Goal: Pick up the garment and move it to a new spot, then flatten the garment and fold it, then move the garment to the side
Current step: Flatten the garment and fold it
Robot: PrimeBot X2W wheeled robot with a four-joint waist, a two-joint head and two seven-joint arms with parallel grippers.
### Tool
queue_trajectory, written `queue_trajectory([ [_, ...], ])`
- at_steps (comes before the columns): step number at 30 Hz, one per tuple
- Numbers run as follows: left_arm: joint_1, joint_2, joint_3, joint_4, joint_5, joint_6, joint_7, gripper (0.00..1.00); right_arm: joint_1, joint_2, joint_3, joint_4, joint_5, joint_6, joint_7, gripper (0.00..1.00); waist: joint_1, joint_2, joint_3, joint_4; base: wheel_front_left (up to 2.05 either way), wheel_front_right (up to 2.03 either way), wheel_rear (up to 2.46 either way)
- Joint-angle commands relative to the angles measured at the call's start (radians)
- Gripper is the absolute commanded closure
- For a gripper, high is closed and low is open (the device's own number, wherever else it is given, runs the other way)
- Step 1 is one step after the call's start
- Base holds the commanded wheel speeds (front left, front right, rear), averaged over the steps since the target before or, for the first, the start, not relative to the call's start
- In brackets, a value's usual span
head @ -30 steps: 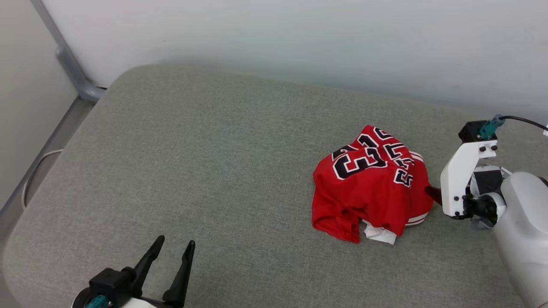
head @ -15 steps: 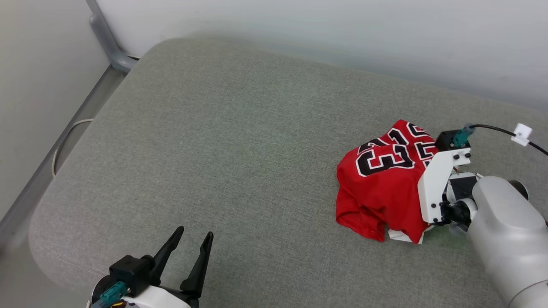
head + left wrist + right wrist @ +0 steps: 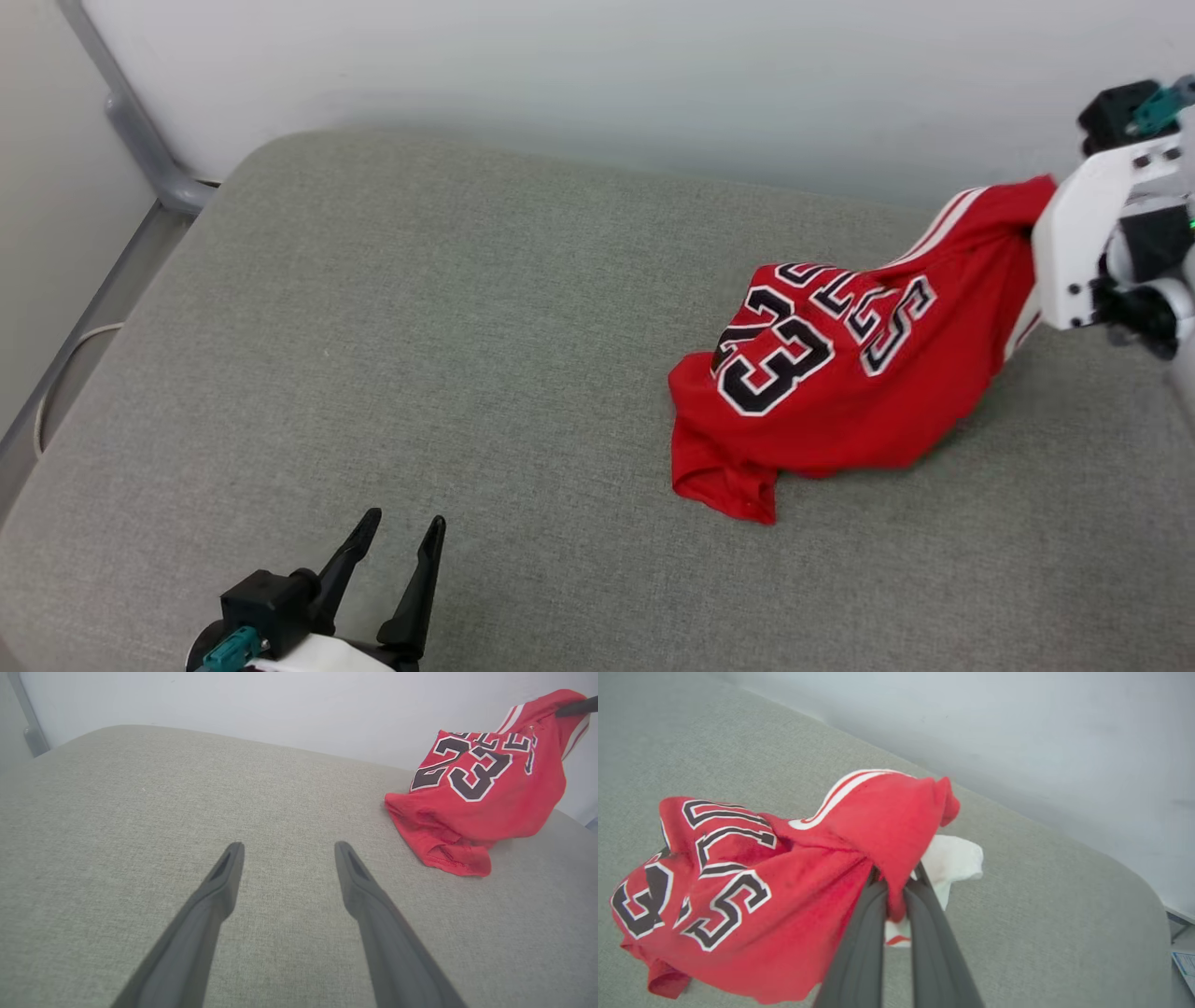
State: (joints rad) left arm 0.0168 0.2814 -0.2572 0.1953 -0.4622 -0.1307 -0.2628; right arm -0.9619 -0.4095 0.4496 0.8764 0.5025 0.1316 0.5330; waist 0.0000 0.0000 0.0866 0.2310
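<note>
The garment [image 3: 840, 373] is a red jersey with black, white-outlined "23" lettering and white striped trim, crumpled on the right side of the grey cushion [image 3: 420, 355]. One end of it is lifted; the low end rests on the cushion. My right gripper [image 3: 896, 882] is shut on a bunch of the red cloth, with a white piece of cloth [image 3: 952, 863] hanging behind the fingers. In the head view the right wrist [image 3: 1102, 243] stands at the upper right edge with the cloth stretched up to it. My left gripper [image 3: 401, 532] sits open at the lower left, far from the garment [image 3: 481, 784].
A pale wall runs close behind the cushion. A grey metal pipe [image 3: 140, 140] and a white cable [image 3: 56, 373] lie off the cushion's left edge. The cushion's rounded corner [image 3: 1134, 891] falls away at the right.
My right gripper has shut on the garment's right edge and risen up and back, stretching the cloth out of its heap. The head camera shifted between frames. The left gripper stays open.
</note>
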Motion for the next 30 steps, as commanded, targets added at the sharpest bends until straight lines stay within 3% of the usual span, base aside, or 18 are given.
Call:
queue_trajectory([
  [1, 0.009, -0.001, 0.0, 0.001, -0.001, 0.0, -0.003, 0.0, -0.019, -0.018, -0.002, -0.009, 0.006, -0.002, 0.002, 1.0, 0.0, 0.0, -0.005, -0.007, 0.0, 0.0, 0.0],
  [9, 0.023, -0.008, 0.002, 0.013, -0.004, 0.0, -0.003, 0.0, -0.001, -0.2, -0.065, -0.055, -0.062, -0.002, 0.076, 1.0, 0.0, 0.0, -0.022, -0.01, 0.0, 0.0, 0.0],
  [14, 0.037, -0.014, 0.003, 0.034, -0.006, 0.0, -0.003, 0.0, 0.165, -0.226, -0.133, 0.004, -0.096, -0.002, 0.143, 1.0, 0.0, 0.0, -0.032, -0.005, 0.0, 0.0, 0.0],
  [19, 0.025, -0.021, -0.01, 0.055, -0.01, 0.0, -0.003, 0.0, 0.338, -0.185, -0.228, 0.101, -0.122, -0.002, 0.114, 1.0, 0.0, 0.0, -0.033, 0.007, 0.0, 0.0, 0.0],
  [21, 0.019, -0.02, -0.019, 0.068, -0.014, 0.0, -0.003, 0.0, 0.377, -0.165, -0.26, 0.13, -0.148, -0.002, 0.07, 0.75, 0.0, 0.0, -0.032, 0.012, 0.0, 0.0, 0.0],
  [24, 0.018, -0.015, -0.019, 0.083, -0.021, 0.0, -0.003, 0.0, 0.399, -0.144, -0.291, 0.15, -0.18, -0.002, 0.022, 0.64, 0.0, 0.0, -0.037, 0.009, 0.0, 0.0, 0.0],
  [26, 0.026, -0.012, -0.013, 0.09, -0.025, 0.0, -0.003, 0.0, 0.397, -0.134, -0.309, 0.148, -0.196, -0.002, -0.001, 0.63, 0.0, 0.0, -0.046, 0.001, 0.0, 0.0, 0.0],
  [28, 0.036, -0.009, -0.008, 0.097, -0.027, 0.0, -0.003, 0.0, 0.387, -0.136, -0.327, 0.129, -0.208, -0.002, -0.03, 0.51, 0.0, 0.0, -0.059, -0.007, 0.0, 0.0, 0.0],
  [30, 0.042, -0.006, -0.004, 0.101, -0.031, 0.0, -0.003, 0.0, 0.39, -0.132, -0.345, 0.103, -0.205, -0.002, -0.053, 0.0, 0.0, 0.0, -0.072, -0.014, 0.0, 0.0, 0.0],
])
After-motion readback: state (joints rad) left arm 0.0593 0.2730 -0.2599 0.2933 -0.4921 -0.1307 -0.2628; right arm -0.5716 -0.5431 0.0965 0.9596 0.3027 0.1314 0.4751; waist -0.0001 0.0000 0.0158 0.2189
